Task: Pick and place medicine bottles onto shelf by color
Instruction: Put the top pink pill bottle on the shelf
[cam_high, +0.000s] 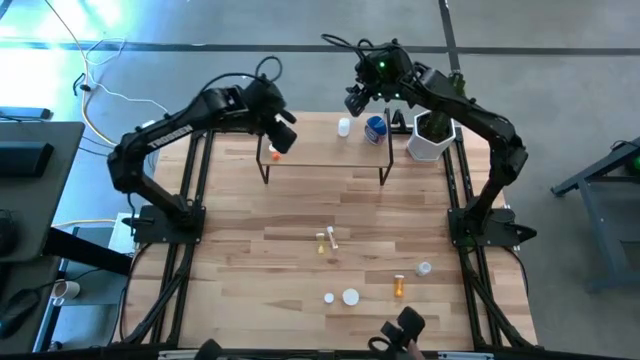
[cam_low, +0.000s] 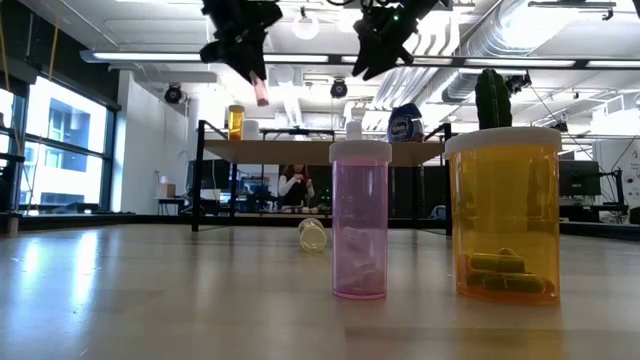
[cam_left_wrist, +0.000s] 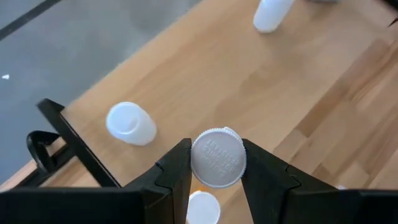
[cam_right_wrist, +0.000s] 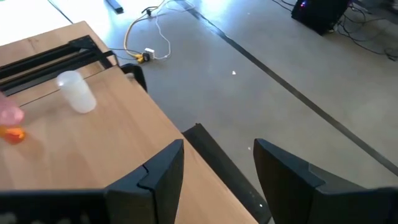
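While both arms hang over the far end of the table, we take the shelf (cam_high: 322, 150) as our landmark. The left gripper (cam_left_wrist: 215, 180) is above the shelf's left end, its fingers clamped on a bottle with a ribbed white cap (cam_left_wrist: 217, 158); the wrist view shows only that cap, and the low view shows a pinkish body (cam_low: 260, 90) poking out below the fingers, so we call it a pink bottle. Under it on the shelf an orange bottle (cam_high: 275, 154) stands, with a small white bottle (cam_left_wrist: 130, 124) beside it, though we cannot read any label.

The right gripper (cam_right_wrist: 214, 168) hovers past the shelf's back edge, fingers apart with nothing between them. A white bottle (cam_high: 344, 127) and a blue jar (cam_high: 375, 129) stand on the shelf toward its right end; the jar is fully visible in the overhead view. A white pot with a plant (cam_high: 430, 138) sits just right of the shelf.

Nearer than the shelf, loose bottles lie scattered on the table (cam_high: 250, 240): a pink bottle (cam_low: 360, 220) and an amber bottle (cam_low: 503, 215) stand close to the low camera, and a clear one (cam_low: 312, 234) lies on its side beyond them. Several others are too small to identify.
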